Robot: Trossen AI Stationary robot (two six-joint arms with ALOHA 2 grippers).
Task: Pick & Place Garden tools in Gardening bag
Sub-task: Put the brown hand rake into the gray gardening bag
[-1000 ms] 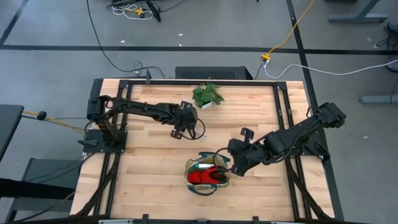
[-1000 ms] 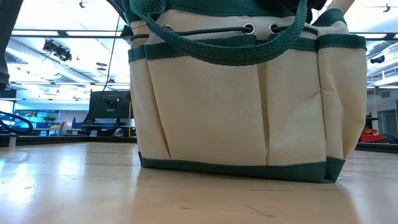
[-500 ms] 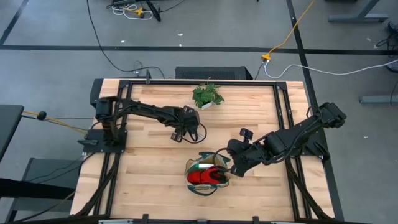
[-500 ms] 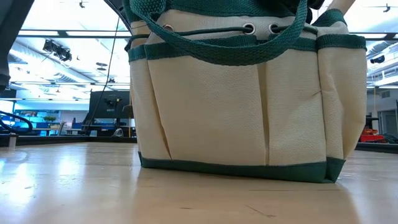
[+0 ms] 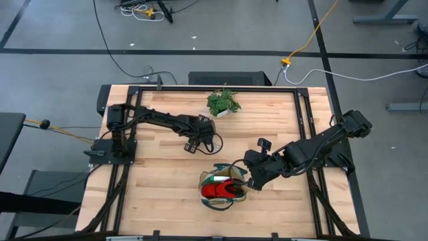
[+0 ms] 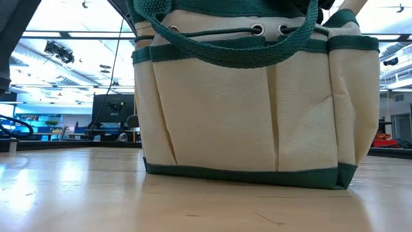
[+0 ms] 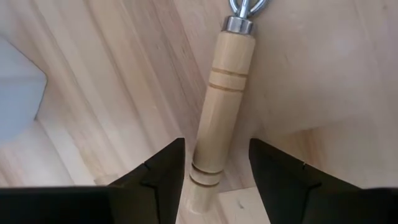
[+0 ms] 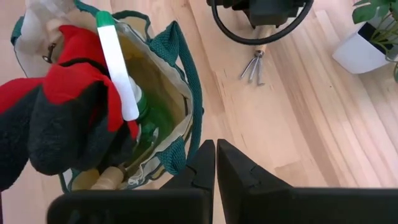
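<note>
Left gripper (image 7: 214, 165) wide, straddling rake (image 7: 222, 93) handle beyond the bag (image 5: 224, 187). I'd centre, drop, then close. Right gripper (image 8: 216, 163) shut beside bag.

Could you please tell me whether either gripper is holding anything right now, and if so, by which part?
Nothing is held. The open left gripper straddles the hand rake's wooden handle without closing; the right gripper is shut and empty.

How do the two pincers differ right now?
The left pincer is open, straddling the wooden handle of the hand rake on the table; the right pincer is shut and empty beside the bag. The left sits mid-table, the right nearer the front. Both point down.
</note>
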